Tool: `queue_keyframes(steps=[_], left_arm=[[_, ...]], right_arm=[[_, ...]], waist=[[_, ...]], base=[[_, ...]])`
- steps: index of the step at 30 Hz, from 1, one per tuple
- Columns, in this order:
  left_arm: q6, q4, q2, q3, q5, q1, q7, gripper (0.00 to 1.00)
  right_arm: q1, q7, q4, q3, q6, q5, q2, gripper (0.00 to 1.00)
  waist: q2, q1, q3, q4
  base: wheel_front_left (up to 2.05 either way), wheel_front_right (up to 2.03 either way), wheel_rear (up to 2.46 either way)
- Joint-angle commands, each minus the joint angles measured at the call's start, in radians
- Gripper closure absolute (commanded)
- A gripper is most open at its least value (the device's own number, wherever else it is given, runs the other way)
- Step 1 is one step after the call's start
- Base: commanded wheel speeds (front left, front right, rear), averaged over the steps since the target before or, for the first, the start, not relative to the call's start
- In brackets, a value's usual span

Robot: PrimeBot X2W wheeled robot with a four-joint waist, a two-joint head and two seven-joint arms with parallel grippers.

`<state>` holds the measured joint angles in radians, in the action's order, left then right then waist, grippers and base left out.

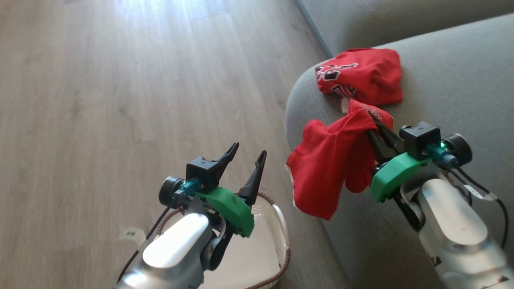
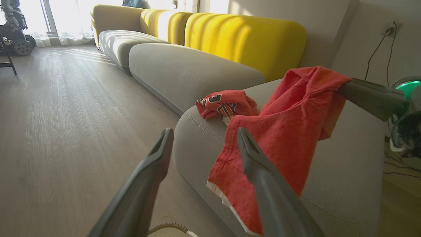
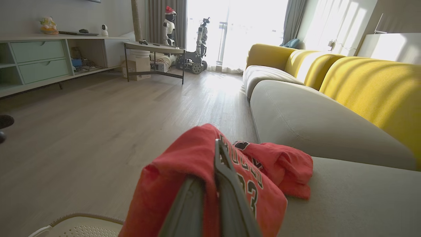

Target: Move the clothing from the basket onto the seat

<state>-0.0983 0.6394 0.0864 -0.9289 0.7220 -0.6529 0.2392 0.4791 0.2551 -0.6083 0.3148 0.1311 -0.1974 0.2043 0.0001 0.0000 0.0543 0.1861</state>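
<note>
A wood floor [image 1: 100, 80] is seen beside the grey seat [image 1: 449, 80]. The right gripper [image 1: 375, 126] is clamped on one red garment [image 1: 333, 168], which hangs in the air by the seat's rounded edge (the second garment [image 1: 361, 74] lies on the cushion just beyond the fingertips). The left gripper [image 1: 249, 148] is held with its fingers apart above the basket [image 1: 284, 237].

Head camera looks down, wrist cameras low, sharing sofa [image 2: 345, 177]

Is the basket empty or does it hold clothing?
Looks empty: the basket shows bare white inside where visible; the left arm hides part.
</note>
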Motion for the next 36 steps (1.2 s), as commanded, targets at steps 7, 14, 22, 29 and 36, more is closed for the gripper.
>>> queue_keyframes(steps=[7,14,22,29,36], left_arm=[[-0.011,-0.024,-0.002,0.018,-0.013,-0.017,0.016,0.00],[-0.014,-0.023,-0.010,0.010,-0.025,-0.020,0.019,0.00],[-0.019,-0.009,-0.014,-0.011,-0.045,-0.029,0.015,0.00],[-0.023,-0.002,-0.010,-0.030,-0.067,-0.064,0.005,0.00],[-0.029,-0.009,0.001,-0.059,-0.105,-0.116,-0.012,0.00]], right_arm=[[0.029,0.006,0.071,-0.022,0.000,0.018,0.030,1.00],[0.034,-0.010,0.096,-0.031,0.000,0.015,0.042,1.00],[0.105,-0.026,0.082,-0.018,0.000,0.001,0.042,1.00],[0.300,-0.036,0.024,0.024,0.000,-0.017,0.075,1.00],[0.584,-0.025,-0.125,-0.021,0.000,-0.006,0.155,1.00]], waist=[[-0.0001,0.0000,-0.031,0.113],[-0.0001,0.0000,-0.059,0.161],[-0.0001,0.0000,-0.097,0.159],[-0.0001,0.0000,-0.165,0.124],[-0.0001,0.0000,-0.278,0.047]], base=[[0.00,0.00,0.00],[0.00,0.00,0.00],[0.00,0.00,0.00],[0.00,0.00,0.00],[0.00,0.00,0.00]])
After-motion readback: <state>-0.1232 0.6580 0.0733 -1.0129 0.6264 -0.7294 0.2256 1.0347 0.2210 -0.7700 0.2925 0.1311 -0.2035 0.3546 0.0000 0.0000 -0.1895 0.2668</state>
